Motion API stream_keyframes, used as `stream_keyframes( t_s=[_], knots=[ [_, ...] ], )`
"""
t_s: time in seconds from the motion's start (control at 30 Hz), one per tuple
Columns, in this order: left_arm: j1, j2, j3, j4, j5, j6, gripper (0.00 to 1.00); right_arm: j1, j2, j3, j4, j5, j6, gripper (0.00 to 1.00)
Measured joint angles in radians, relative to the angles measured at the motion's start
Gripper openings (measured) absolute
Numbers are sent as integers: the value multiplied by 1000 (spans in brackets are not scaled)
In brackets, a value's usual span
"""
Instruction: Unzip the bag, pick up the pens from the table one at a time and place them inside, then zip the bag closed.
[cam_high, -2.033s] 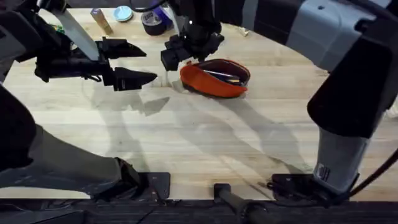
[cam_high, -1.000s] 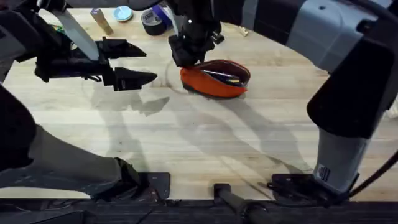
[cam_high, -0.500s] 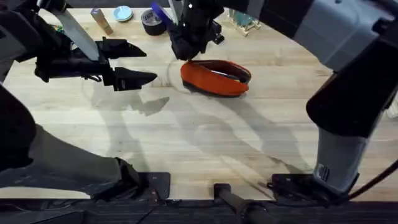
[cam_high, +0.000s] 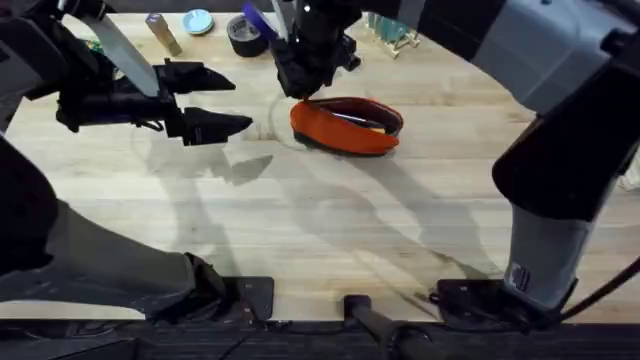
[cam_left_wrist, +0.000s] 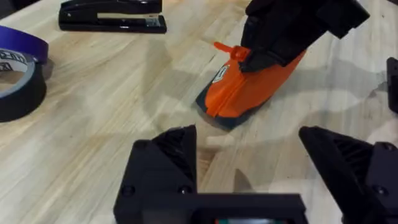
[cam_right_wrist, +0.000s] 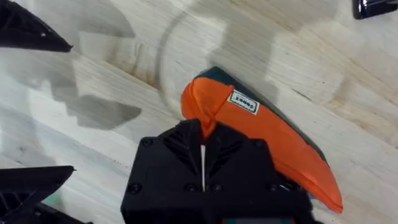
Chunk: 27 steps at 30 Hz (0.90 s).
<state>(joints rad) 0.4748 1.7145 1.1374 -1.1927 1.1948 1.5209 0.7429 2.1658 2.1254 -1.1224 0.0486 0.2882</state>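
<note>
Overhead view: the bag (cam_high: 345, 126) is lying on the far middle of the surface (cam_high: 320, 220), its top gaping open with dark pen-like shapes inside. The right gripper (cam_high: 300, 80) is sitting at the bag's left end. The left gripper (cam_high: 215, 100) is hovering well to the left, its jaws spread wide and holding nothing. No pens are lying loose on the surface, so loading appears to be finished and only the zipping appears to remain. Compared with two seconds ago, the right gripper has closed at the bag's left end and risen slightly, and the bag has shifted slightly; the left gripper has not moved.

Left wrist view: the bag (cam_left_wrist: 252, 87) is resting on the surface beyond the open jaws, with the right gripper (cam_left_wrist: 261, 53) pressing at its orange zip pull (cam_left_wrist: 227, 50).

Right wrist view: the jaws are meeting in a thin line, pinching the bag's (cam_right_wrist: 273, 143) orange end.
</note>
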Motion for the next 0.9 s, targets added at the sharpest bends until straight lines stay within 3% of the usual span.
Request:
stream_keyframes(
  t_s=[0.5, 0.73, 0.9],
  knots=[
    [-74, 0, 0, 134, 17, -3, 993, 0, 0, 0, 22, 0, 0, 29],
    [-131, 1, 0, 176, 17, -3, 993, 0, 0, 0, 22, 0, 0, 29],
    [-157, 53, 0, 199, 25, -3, 993, 0, 0, 0, 22, 0, 0, 29]
  ],
)
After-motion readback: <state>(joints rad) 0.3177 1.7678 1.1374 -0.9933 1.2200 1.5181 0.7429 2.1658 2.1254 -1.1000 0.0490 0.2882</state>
